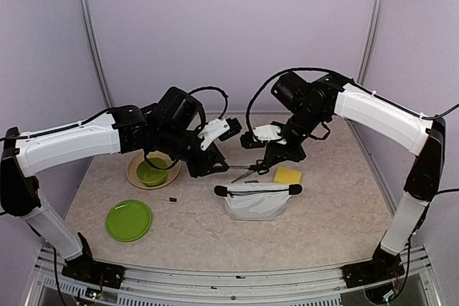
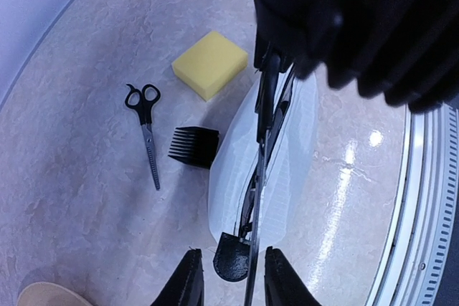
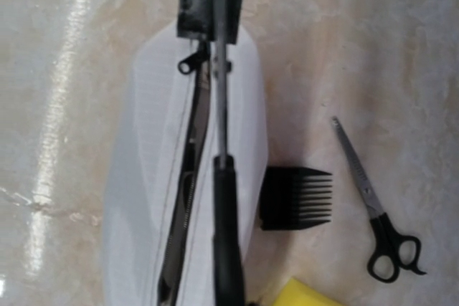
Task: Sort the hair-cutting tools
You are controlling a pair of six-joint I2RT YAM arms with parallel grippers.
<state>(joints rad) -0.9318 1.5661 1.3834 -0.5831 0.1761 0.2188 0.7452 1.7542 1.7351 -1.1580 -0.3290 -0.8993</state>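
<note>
Marble tabletop (image 1: 323, 227) — pin (image 1: 169, 199) seen only from top; right fingers (image 2: 276, 41) grip scissors (image 3: 226, 234) over pouch (image 3: 143, 141) — left fingers (image 2: 188, 281) wide.

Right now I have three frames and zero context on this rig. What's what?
These are two robot arms, a left arm and a right arm, bolted at the table's near edge. Each ends in a two-finger pincer. Picture three is from a fixed camera above and behind them. The other two are from cameras on the left and right wrists.

On the table lie a white zip pouch, a yellow sponge, black-handled scissors, a black comb guard, a green bowl on a tan plate, a green plate and a tiny black pin.

The right pincer holds a slim black-handled steel tool, probably second scissors seen edge-on, lined up over the pouch's zip. The left pincer is open, near the pouch's black end.
</note>
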